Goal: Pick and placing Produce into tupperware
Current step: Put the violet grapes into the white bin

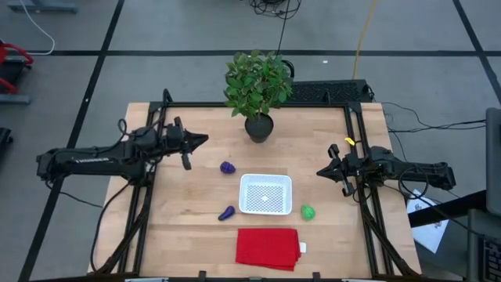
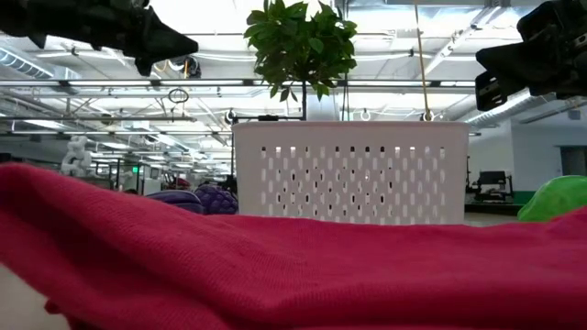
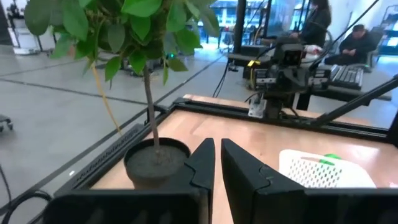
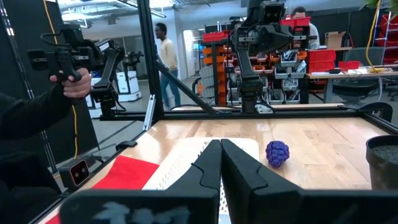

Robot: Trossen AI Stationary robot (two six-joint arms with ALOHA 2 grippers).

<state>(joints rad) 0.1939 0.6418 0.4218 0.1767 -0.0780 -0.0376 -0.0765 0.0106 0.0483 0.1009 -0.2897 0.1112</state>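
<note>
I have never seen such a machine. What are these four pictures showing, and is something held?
Two robot arms work at a wooden table. One picture looks down from above, one looks level across the table, and two come from cameras on the wrists. The left gripper and right gripper hang above the table's sides, fingers shut, holding nothing. On the table lie a white basket, a roundish purple piece, an elongated purple piece, a green piece, a red cloth and a potted plant.

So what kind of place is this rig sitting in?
It looks like a robotics lab or workshop: another robot arm station stands beyond the wooden table, red storage bins line shelves behind, and a person walks the open floor under exposed ceiling pipes.
</note>
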